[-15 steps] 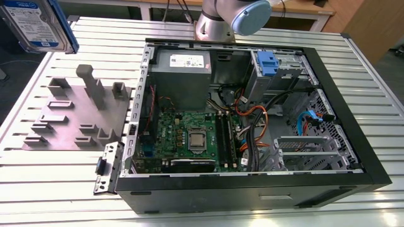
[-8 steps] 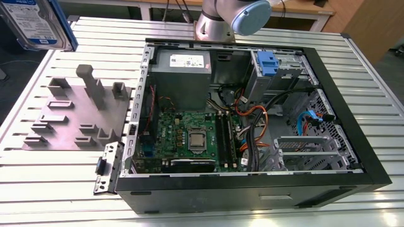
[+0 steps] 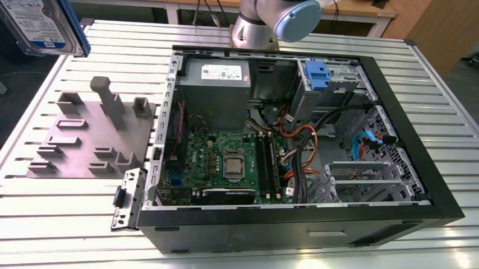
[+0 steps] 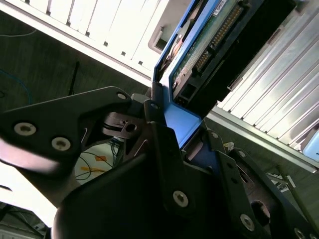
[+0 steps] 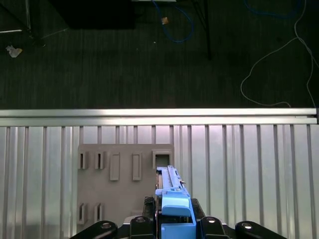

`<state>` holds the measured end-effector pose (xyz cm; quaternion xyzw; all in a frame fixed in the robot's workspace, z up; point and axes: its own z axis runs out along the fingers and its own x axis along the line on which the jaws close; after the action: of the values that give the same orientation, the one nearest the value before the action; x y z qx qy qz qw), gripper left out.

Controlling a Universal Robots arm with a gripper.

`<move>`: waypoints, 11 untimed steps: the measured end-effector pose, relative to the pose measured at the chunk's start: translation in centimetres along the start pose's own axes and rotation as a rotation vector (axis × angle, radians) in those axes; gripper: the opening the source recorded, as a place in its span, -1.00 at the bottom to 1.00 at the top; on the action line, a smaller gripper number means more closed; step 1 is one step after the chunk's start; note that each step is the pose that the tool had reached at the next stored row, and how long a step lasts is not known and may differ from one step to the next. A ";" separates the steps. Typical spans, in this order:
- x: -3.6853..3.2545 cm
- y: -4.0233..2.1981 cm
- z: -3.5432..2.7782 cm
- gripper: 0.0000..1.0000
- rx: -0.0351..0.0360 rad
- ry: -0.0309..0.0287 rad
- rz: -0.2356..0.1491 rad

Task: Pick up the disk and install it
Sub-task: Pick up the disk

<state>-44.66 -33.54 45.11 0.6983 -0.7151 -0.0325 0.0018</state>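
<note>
Found jaws clenched on the blue carrier end of the disk (image 4: 199, 52), aloft above the grey holder plate (image 5: 119, 184). Judged pick-up done, install not begun. Noted open computer case (image 3: 441, 188) well apart from jaws; judged square alignment with its drive bay (image 3: 333, 92) needed.

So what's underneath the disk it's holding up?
In the first wrist view, the grey slotted fixture on the slatted table lies beneath the disk; the end effector hides part of it.

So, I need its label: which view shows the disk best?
The exterior view: the disk is at its upper left, label facing the camera. The second wrist view shows its circuit-board underside; the first wrist view shows its blue carrier edge-on.
</note>
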 end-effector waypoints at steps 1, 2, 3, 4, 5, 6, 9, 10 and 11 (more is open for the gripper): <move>0.00 0.00 -0.07 -0.27 0.0000 0.0000 0.000; -0.01 0.01 -0.27 -0.27 -0.0001 0.0001 0.000; -0.02 0.02 -0.46 -0.27 0.0000 0.0000 0.000; -0.02 0.03 -0.61 -0.27 0.0001 0.0000 0.000; -0.03 0.04 -0.81 -0.27 0.0000 0.0001 0.000; -0.04 0.05 -1.05 -0.27 -0.0001 0.0001 0.000; -0.08 0.10 -1.94 -0.27 0.0001 -0.0003 0.000; -0.10 0.11 -2.24 -0.27 0.0000 -0.0003 0.000; -0.11 0.13 -2.52 -0.27 0.0001 -0.0005 0.000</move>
<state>-44.66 -33.54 47.64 0.6983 -0.7150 -0.0327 0.0016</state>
